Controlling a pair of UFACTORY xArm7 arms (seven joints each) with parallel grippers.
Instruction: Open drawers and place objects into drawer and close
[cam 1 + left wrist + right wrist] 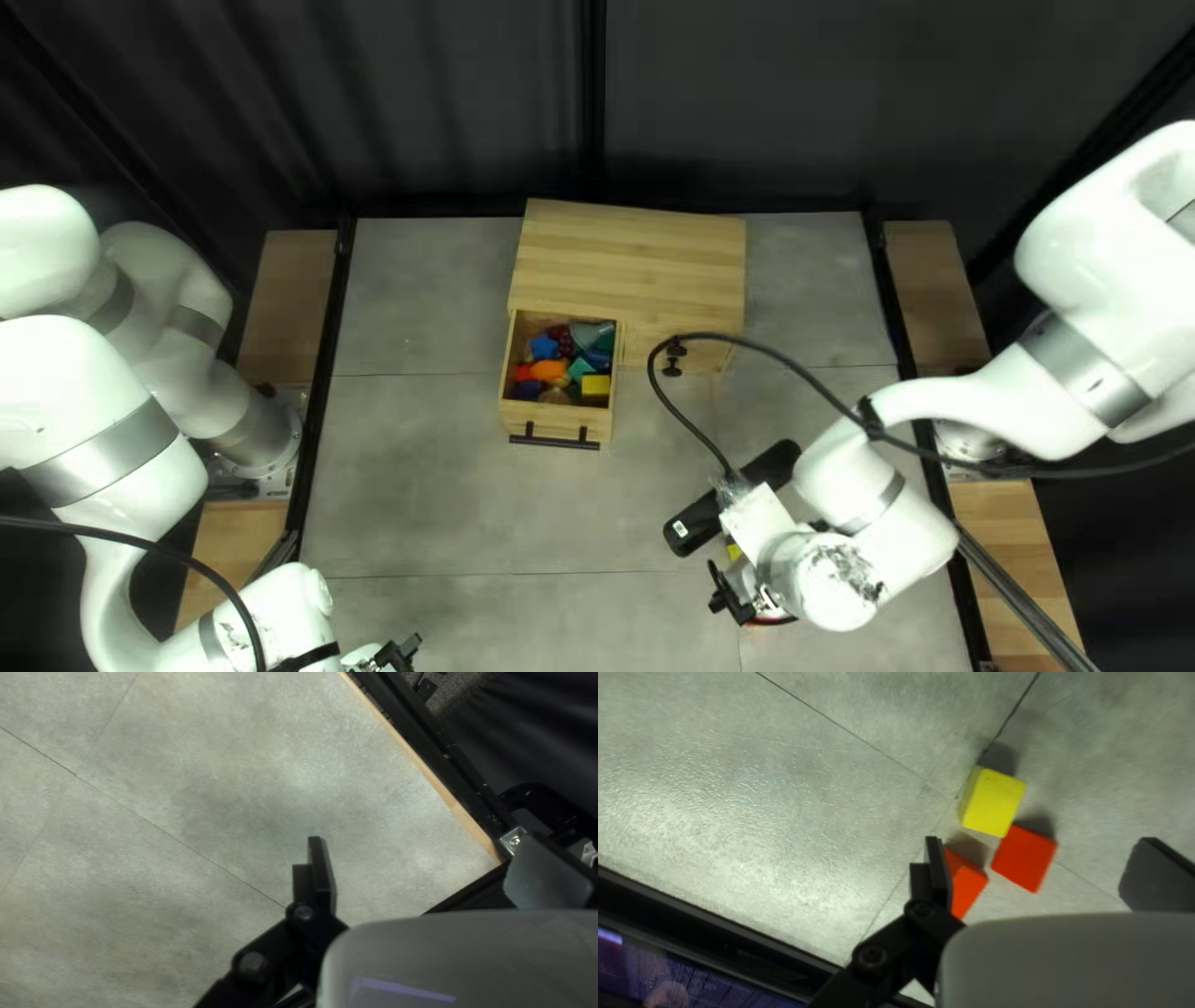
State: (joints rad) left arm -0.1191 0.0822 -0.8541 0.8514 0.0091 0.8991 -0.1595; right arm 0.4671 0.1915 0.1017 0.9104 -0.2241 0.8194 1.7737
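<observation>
Top left view: wooden cabinet [631,249] at the far middle of the table [423,485]. Its left drawer [538,423] is pulled out toward the near side, black bar handle [554,441] facing near. Drawer contents: mixed coloured pieces, including an orange one [548,371], a blue one [544,349] and, in the near right corner, a yellow block [596,386].

Right gripper [732,600]: over the near right part of the table, well apart from the drawer. Left gripper [401,652]: at the near left.

Right wrist view: fingers of the right gripper [1042,843] spread wide, nothing grasped. Three loose blocks rest on the table under and ahead of it. A yellow cube [995,804] is the farthest ahead of the gripper; a red cube [1025,858] sits close by its corner, within the gap seen between the fingers. An orange-red block [967,883] lies just beside the red cube, partly hidden behind one finger; it may be a wedge, but the hidden part leaves the shape uncertain.

Left wrist view: left gripper [427,843] likewise released, its two fingers standing wide apart, with only bare grey tabletop visible between them.
</observation>
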